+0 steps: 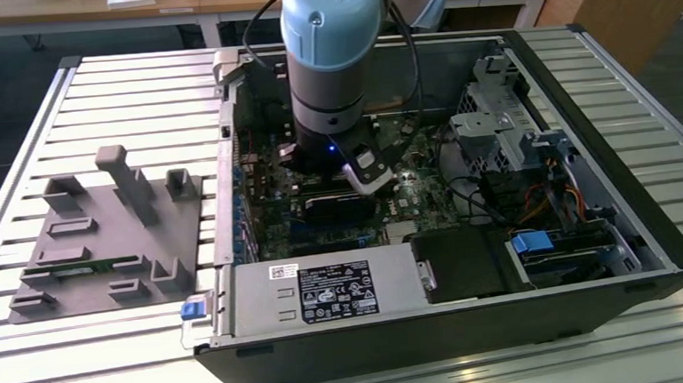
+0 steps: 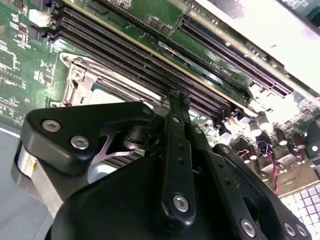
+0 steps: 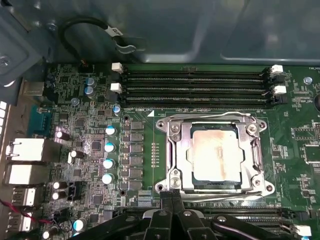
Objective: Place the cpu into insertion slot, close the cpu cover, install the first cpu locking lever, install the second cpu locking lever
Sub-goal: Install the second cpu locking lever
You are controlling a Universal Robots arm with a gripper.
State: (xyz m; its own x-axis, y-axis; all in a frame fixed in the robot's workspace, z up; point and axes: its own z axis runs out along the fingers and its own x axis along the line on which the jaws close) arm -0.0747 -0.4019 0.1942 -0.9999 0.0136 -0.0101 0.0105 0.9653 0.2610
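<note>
The cpu point(image 3: 216, 152), a pale beige square chip, lies flat in the insertion slot point(image 3: 161, 124) on the green motherboard. The silvery cpu cover point(image 3: 182, 150) lies closed over it, framing the chip. One thin wire locking lever point(image 3: 210, 116) runs along the side by the memory slots, another point(image 3: 225, 196) along the opposite side. My gripper point(image 3: 172, 196) is shut, its black fingertips together at the slot's corner beside that second lever; whether they touch it I cannot tell. In the second wrist view the gripper point(image 2: 178, 97) hangs just past the cover point(image 2: 82, 82). In the exterior view the gripper point(image 1: 368, 179) reaches down into the open computer case.
Long black memory slots point(image 3: 195, 85) run beside the socket, with capacitors point(image 3: 109, 147) and rear ports point(image 3: 25, 160) on another side. The case holds a power supply point(image 1: 323, 290) and a drive cage point(image 1: 504, 128). A grey fixture point(image 1: 106, 233) sits on the slatted table at the exterior view's left.
</note>
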